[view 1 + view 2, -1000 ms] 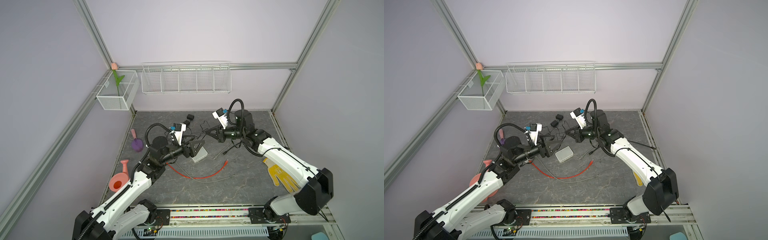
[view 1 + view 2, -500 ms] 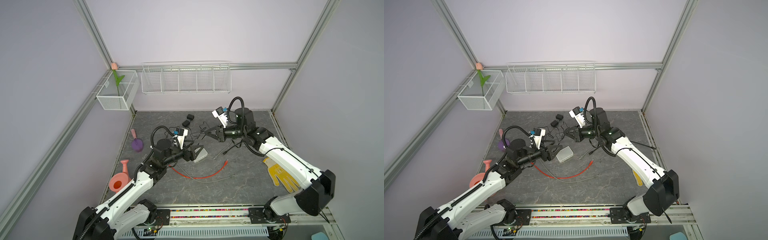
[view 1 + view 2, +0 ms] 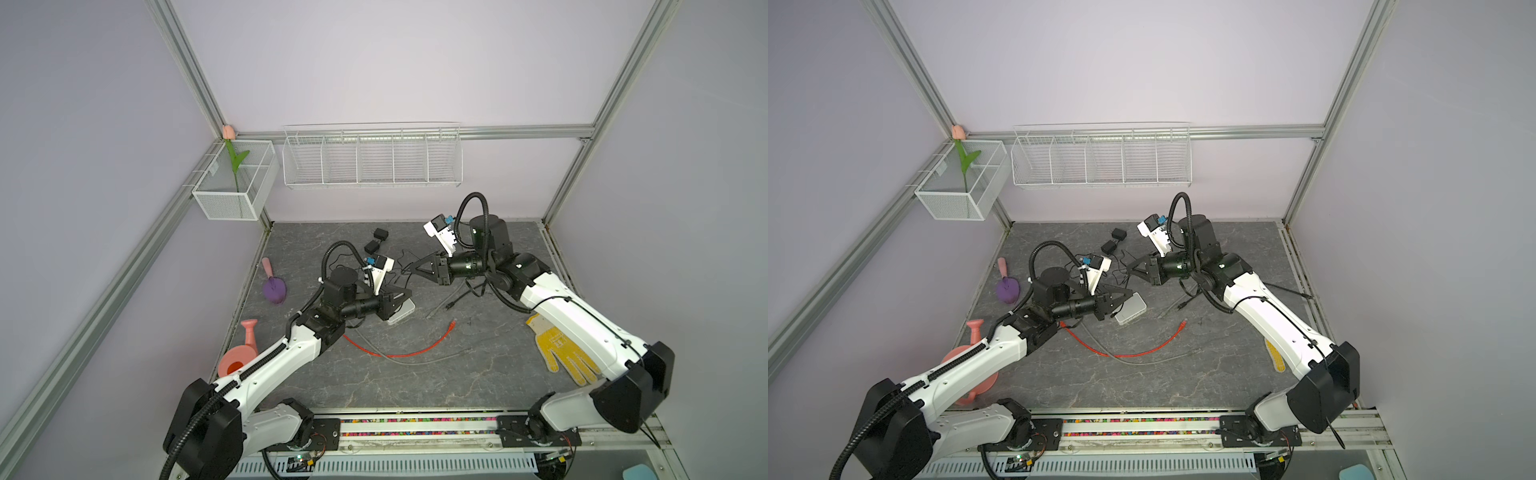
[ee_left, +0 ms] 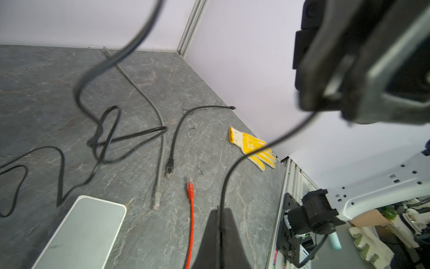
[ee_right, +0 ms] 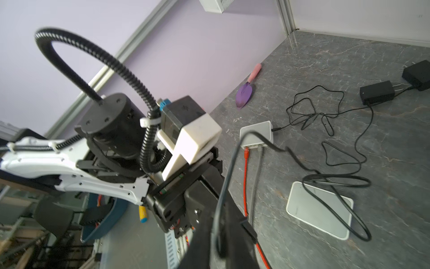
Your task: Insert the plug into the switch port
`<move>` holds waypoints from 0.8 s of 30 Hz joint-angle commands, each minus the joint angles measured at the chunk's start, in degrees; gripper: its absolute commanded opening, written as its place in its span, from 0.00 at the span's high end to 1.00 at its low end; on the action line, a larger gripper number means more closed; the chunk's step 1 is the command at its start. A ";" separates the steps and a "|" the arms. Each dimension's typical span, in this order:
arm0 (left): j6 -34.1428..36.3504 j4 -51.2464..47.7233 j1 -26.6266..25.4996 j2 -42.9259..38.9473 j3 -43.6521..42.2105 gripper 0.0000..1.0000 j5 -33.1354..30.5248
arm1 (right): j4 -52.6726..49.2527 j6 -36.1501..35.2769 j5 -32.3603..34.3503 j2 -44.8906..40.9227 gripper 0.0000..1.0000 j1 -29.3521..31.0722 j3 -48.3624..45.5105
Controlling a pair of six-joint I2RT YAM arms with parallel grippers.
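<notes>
1. Your left tool (image 4: 219, 214) is clamped tight on a black cable (image 4: 223, 193), fingers pinched together well above the grey tabletop (image 4: 46, 93)
2. From that grip the cable climbs to your right tool (image 3: 415, 271), which hangs near, the two tips facing each other; whether its jaws are closed on the cable or parted, you cannot tell from these frames
3. The switch (image 5: 256, 134), seen from the right wrist, lies flat on the tabletop close beside your left arm's wrist, a red cable (image 5: 244, 181) and a grey cable (image 5: 257, 177) already seated side by side in its ports
4. A second white box (image 5: 318, 209) lies near it, a loop of black cable passing in front of it in the right wrist view
5. Three loose plugs lie on the tabletop past that box, near one another: a black plug (image 4: 169, 165), a grey plug (image 4: 157, 193) and a red plug (image 4: 190, 186)
6. The held cable's own plug cannot be made out
7. A yellow glove (image 4: 253, 146) lies well apart, by the wall
</notes>
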 commanded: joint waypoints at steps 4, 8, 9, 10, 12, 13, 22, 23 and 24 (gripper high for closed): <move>-8.64 9.93 0.00 -0.82 -0.54 1.00 6.18 | 5.95 -6.97 4.83 -13.70 0.23 -0.20 -13.10; -13.58 17.11 0.00 -0.51 -1.74 1.00 6.58 | 14.73 -4.77 7.69 -23.56 0.07 0.42 -25.34; -14.71 18.87 -0.03 -0.44 -2.05 1.00 6.40 | 16.80 -3.61 8.42 -25.25 0.12 0.50 -27.78; -15.88 20.89 0.07 -0.48 -2.30 1.00 6.16 | 19.02 -2.02 9.11 -26.64 0.11 0.52 -30.49; -17.51 23.09 0.03 -0.55 -2.43 1.00 5.38 | 20.94 2.91 11.21 -28.58 0.12 0.59 -34.60; -18.30 24.00 -0.02 -0.67 -2.45 1.00 5.03 | 21.93 4.61 11.32 -29.38 0.11 0.59 -36.24; -30.05 36.97 -0.79 -2.61 -8.14 1.00 -1.40 | 30.20 -0.72 11.77 -31.14 0.09 9.37 -42.17; -30.23 37.34 -1.34 -3.23 -8.45 1.00 -2.47 | 30.13 -1.72 12.74 -30.74 0.07 10.42 -41.80; -30.19 37.13 -2.00 -3.68 -8.65 1.00 -3.70 | 29.93 -2.84 13.07 -30.20 0.03 11.08 -41.42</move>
